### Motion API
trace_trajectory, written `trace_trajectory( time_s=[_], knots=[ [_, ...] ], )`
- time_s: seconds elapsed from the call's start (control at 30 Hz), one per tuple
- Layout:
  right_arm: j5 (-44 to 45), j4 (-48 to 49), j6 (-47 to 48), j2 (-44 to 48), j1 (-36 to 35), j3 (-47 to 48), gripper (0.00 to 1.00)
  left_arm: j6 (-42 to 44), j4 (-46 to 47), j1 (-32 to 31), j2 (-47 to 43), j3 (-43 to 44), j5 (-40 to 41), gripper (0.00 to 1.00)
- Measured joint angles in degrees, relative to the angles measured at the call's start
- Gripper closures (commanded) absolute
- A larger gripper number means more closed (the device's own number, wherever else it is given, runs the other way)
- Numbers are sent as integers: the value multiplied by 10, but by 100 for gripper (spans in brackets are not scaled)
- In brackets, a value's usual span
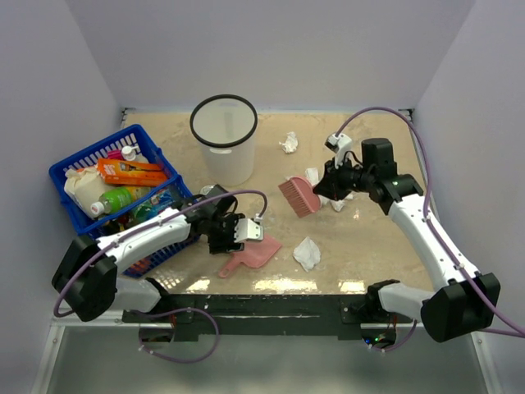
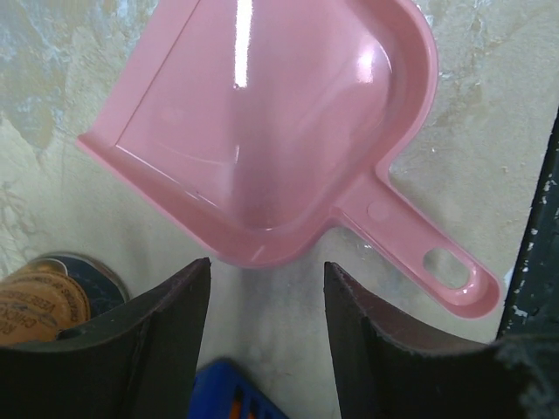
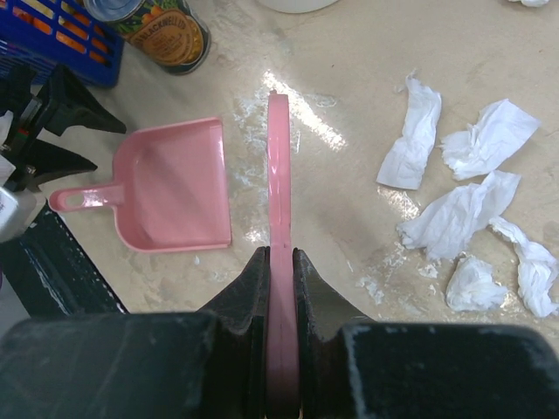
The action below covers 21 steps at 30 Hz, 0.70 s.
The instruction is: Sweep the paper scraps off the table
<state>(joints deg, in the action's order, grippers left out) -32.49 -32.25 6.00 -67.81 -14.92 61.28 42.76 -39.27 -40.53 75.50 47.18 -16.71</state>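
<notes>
Several white paper scraps lie on the beige table (image 1: 373, 254): one near the front (image 1: 307, 253), one at the back (image 1: 289, 142), and a cluster by the right gripper (image 1: 338, 203), which the right wrist view shows as several wads (image 3: 458, 214). My right gripper (image 1: 330, 185) (image 3: 279, 257) is shut on the handle of a pink brush (image 1: 299, 197) (image 3: 278, 166), held above the table left of the cluster. My left gripper (image 1: 244, 231) (image 2: 266, 279) is open and empty, just behind the back edge of the pink dustpan (image 1: 254, 254) (image 2: 262, 131), which lies flat on the table.
A white bin with a black rim (image 1: 224, 139) stands at the back centre. A blue basket (image 1: 70, 168) full of groceries sits at the left. A food can (image 3: 162, 30) stands by the basket's near corner. The metal front rail (image 1: 271, 297) runs along the near edge.
</notes>
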Motion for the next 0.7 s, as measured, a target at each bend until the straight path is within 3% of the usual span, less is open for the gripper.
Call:
trace_trajectory(
  time_s=[0.3,0.7],
  knots=[
    [4,-13,3,-9,21,16,100,63,41,0,30,-12,-13,42],
    [32,-54,42,-50,42,98,100,73,115,0,75,7,-16,41]
  ],
)
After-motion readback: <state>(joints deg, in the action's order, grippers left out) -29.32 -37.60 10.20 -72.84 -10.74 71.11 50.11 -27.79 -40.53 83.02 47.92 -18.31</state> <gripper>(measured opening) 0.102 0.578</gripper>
